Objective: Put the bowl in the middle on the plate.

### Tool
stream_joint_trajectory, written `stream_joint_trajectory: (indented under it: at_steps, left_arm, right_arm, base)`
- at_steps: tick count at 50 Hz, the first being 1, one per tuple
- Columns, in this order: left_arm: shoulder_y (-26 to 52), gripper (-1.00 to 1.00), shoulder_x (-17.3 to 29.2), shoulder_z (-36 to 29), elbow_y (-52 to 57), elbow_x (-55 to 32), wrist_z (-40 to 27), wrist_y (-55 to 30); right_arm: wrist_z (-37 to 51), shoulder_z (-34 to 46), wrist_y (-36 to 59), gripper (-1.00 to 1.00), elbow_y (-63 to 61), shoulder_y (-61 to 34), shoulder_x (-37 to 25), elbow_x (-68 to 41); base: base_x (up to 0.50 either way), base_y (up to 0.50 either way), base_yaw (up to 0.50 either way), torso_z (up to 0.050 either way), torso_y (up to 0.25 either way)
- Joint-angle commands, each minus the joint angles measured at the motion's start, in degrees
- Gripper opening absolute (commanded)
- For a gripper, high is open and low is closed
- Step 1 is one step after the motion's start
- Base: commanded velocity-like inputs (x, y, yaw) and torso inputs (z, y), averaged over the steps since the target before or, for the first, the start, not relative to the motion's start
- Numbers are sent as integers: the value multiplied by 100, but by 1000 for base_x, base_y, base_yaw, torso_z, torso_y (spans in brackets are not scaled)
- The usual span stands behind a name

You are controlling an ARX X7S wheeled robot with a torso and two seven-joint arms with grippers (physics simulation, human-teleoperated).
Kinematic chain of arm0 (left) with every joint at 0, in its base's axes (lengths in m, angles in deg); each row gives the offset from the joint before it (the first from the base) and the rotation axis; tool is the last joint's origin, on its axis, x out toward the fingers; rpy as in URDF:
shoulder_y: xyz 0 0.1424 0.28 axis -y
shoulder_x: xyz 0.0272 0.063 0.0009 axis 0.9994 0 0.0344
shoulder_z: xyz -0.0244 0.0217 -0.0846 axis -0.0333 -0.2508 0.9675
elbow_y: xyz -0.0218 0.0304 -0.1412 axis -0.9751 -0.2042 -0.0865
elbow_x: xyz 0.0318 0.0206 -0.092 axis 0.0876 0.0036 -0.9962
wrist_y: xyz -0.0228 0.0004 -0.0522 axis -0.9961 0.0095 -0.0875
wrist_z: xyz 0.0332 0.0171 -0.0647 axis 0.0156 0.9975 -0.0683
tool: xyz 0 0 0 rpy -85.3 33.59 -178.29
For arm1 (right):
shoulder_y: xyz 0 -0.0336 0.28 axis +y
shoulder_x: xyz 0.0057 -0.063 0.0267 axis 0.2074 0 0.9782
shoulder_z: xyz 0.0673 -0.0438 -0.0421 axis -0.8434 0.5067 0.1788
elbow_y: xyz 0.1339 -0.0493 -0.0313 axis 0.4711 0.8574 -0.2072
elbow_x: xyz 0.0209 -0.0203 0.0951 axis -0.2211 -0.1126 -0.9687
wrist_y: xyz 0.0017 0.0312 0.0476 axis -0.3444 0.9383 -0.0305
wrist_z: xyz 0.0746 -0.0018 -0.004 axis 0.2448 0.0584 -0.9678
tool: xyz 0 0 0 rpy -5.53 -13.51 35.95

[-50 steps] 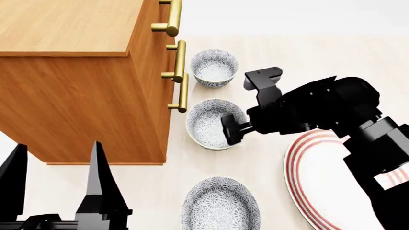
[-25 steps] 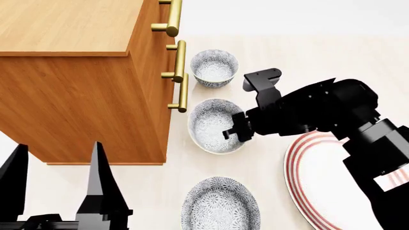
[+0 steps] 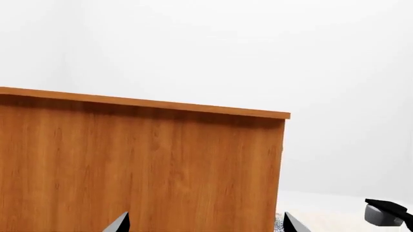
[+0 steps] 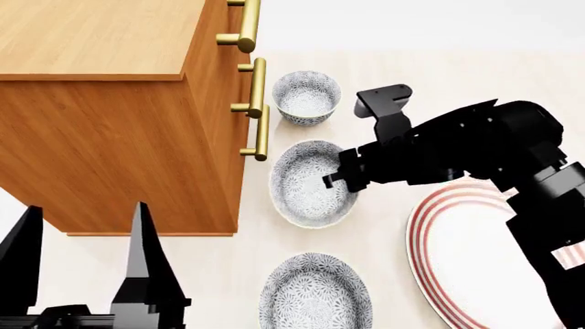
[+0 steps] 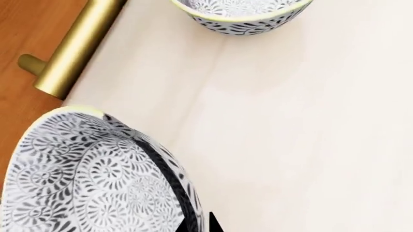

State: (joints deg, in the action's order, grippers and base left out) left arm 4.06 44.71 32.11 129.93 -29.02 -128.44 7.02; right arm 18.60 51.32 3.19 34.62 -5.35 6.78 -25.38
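Right pincer (image 4: pixel 336 177) clamped on the middle bowl (image 4: pixel 311 184) rim; plate (image 4: pixel 457 260) at 4 o'clock, empty. Left pincer (image 4: pixel 82 240) apart, idle.

Three patterned bowls stand in a row on the floor: far bowl (image 4: pixel 306 96), middle bowl (image 4: pixel 312 182), near bowl (image 4: pixel 316 291). One red-ringed plate (image 4: pixel 462 264). One wooden cabinet (image 4: pixel 109 110) with three brass handles (image 4: pixel 257 108) in view. Two black arms, left gripper (image 4: pixel 87 274) and right gripper (image 4: pixel 340 177).
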Motion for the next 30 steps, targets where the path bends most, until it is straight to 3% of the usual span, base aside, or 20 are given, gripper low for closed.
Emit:
stream_joint_trajectory:
  at_steps: [1,18,30]
  left_arm:
    - [3,100,-12,15,2,-7,-6,-14]
    - [-21,100,-9,39,-21,-17,-12,27]
    - [-49,100,9,63,-34,-16,-34,43]
  right_arm:
    - [289,-156,228,-100,-254,-218,-291,-152]
    - [1016,-609,599,-100,-734,-334,-808,-788]
    - [2319,-1388,1084,-100,-1373,-309,-1685,-2366]
  base:
    - [0,0,0,0,0]
    - [0,0,0,0,0]
    - [0,0,0,0,0]
